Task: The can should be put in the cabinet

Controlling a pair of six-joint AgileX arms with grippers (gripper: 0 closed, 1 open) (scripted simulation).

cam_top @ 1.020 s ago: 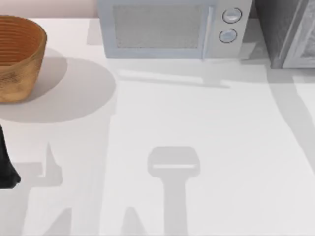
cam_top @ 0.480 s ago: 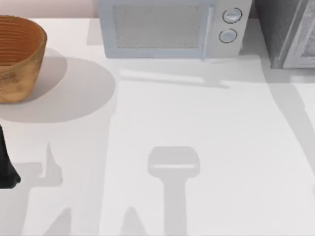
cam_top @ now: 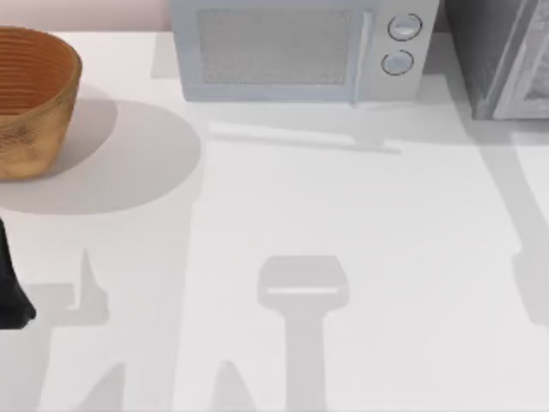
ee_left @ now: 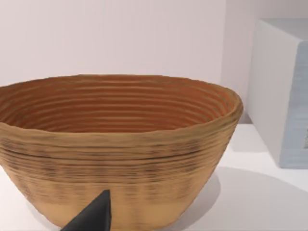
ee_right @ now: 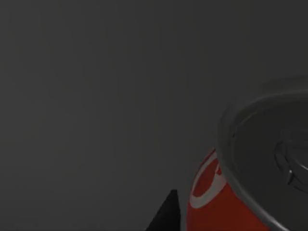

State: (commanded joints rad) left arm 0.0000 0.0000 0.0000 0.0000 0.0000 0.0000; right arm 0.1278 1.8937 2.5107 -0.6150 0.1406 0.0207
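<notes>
Up close in my right wrist view, the can (ee_right: 226, 202) sits right against one dark fingertip (ee_right: 166, 214) of my right gripper, its silver top and red label with a white curl plainly visible. Whether my fingers are clamped on it or merely beside it, I cannot tell. Behind the can lies a flat, dim grey surface; I cannot say what it is.

My left arm (cam_top: 10, 287) rests parked at the left edge of the table (cam_top: 360, 215) in the top view, a dark shape low on that side. From its wrist view one dark fingertip (ee_left: 94, 216) points toward the woven basket (ee_left: 120, 159), which stands just ahead of it; how wide that gripper stands I cannot tell.

Farther out, the basket (cam_top: 30, 99) sits at the table's far left. The white microwave (cam_top: 292, 51) with two round knobs stands along the back, near the middle. To its right, at the far right corner, stands the cabinet (cam_top: 493, 51), dark grey and speckled, with a lighter framed door panel (cam_top: 532, 73) along its right side.
</notes>
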